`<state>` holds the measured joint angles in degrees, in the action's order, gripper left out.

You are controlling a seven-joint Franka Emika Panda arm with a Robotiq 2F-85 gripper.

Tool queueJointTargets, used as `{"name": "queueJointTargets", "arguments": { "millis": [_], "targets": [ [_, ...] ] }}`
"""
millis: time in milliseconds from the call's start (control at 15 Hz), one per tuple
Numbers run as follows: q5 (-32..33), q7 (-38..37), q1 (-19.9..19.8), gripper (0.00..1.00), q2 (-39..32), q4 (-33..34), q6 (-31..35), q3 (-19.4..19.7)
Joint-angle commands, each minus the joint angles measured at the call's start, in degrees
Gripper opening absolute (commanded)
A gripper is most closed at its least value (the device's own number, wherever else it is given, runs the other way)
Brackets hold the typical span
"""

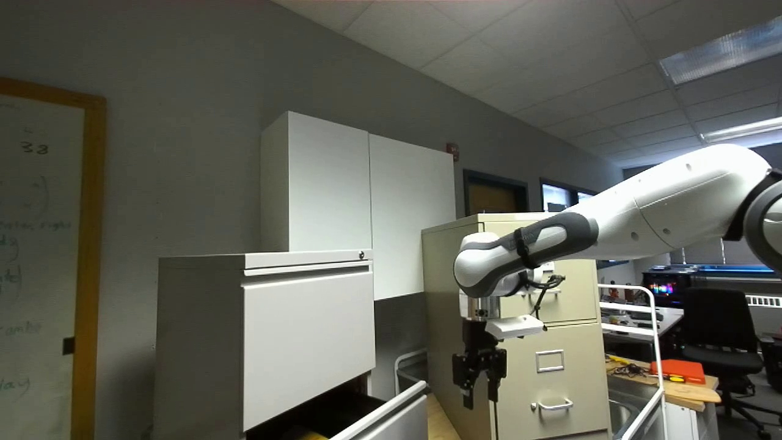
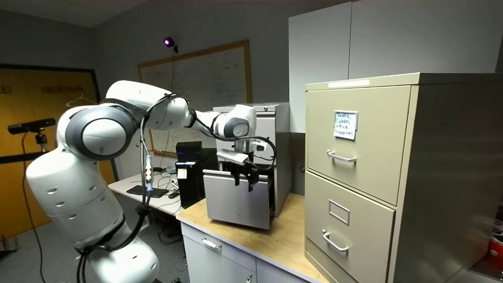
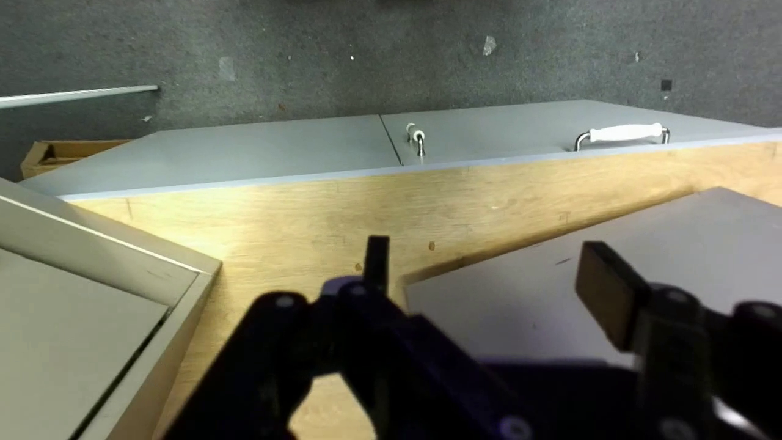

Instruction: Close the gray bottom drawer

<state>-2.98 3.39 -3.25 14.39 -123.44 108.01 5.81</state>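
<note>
The gray bottom drawer (image 1: 394,421) stands pulled out of the gray file cabinet, with its dark inside showing and a bit of something yellow in it. Its light-gray front faces out in an exterior view (image 2: 235,202) and shows at the right in the wrist view (image 3: 495,299). My gripper (image 1: 481,394) points down, its fingers apart with nothing between them. In an exterior view the gripper (image 2: 243,185) overlaps the upper right of the drawer front. In the wrist view the fingertips (image 3: 489,253) are over the drawer front and the wood; whether they touch the drawer cannot be told.
The big gray drawer above (image 1: 308,342) is shut. A beige cabinet (image 2: 357,157) with handled drawers stands beside the gray one, near my gripper; it fills the wrist view's lower left (image 3: 73,330). Both are by a wooden countertop (image 2: 289,212). A white rail (image 1: 654,342) stands beyond.
</note>
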Motion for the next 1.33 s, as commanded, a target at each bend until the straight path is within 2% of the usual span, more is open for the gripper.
{"name": "queueJointTargets", "arguments": {
  "millis": [0,333,467,933,1267],
  "targets": [
    [-4.5,-3.4,0.1,0.49,-2.8,-1.2,5.2,-0.5],
    [-12.2,-12.8,-0.1,0.11,-7.1,-2.3,13.6,-1.1],
    [-16.0,-15.6,0.1,0.0,-8.6,-2.3,16.3,-1.3],
    [-28.7,-18.8,1.4,0.0,-14.1,-0.3,22.1,-2.6],
    [-37.0,-19.5,3.0,0.0,-17.3,3.8,23.9,-4.7]
  ]
}}
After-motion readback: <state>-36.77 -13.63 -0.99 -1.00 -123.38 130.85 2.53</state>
